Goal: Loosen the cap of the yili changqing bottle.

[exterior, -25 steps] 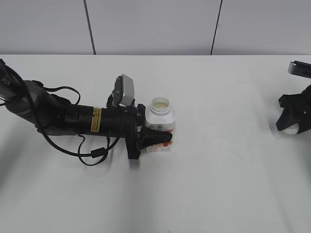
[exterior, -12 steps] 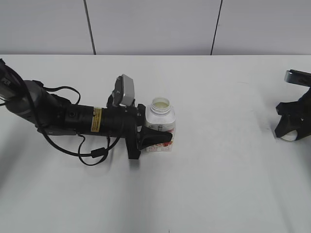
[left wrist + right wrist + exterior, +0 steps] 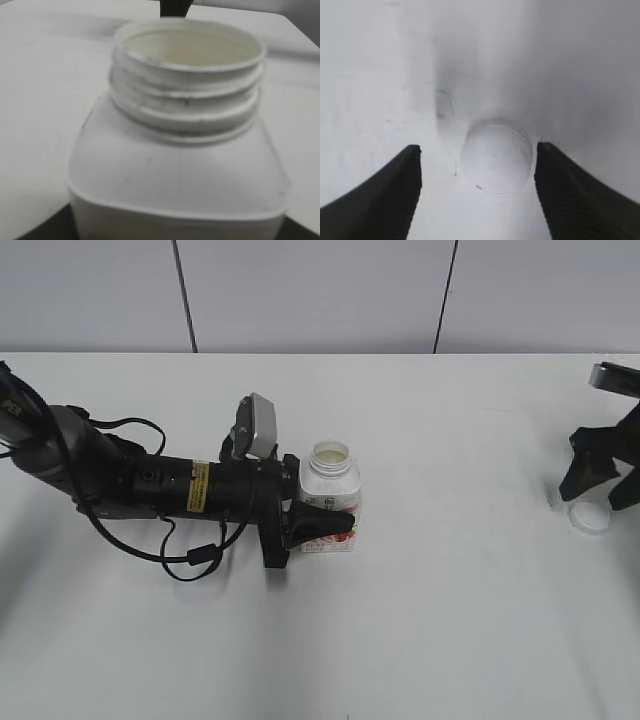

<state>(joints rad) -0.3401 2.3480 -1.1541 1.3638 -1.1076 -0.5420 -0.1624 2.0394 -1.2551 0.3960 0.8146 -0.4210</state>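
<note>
The yili changqing bottle [image 3: 329,497] stands upright at the table's middle, its threaded neck open with no cap on it; it fills the left wrist view [image 3: 180,165]. My left gripper [image 3: 325,525] is shut on the bottle's lower body, over the pink-red label. The white cap [image 3: 589,517] lies on the table at the far right, also in the right wrist view [image 3: 496,159]. My right gripper [image 3: 603,485] is open and empty just above the cap, its fingers [image 3: 477,165] on either side of it and apart from it.
The white table [image 3: 450,620] runs to a grey panelled wall at the back. The left arm and its cables [image 3: 150,490] lie low across the table's left side.
My right gripper opened, let go of the cap and rose a little; the cap now lies on the table. The left gripper and bottle have not moved.
</note>
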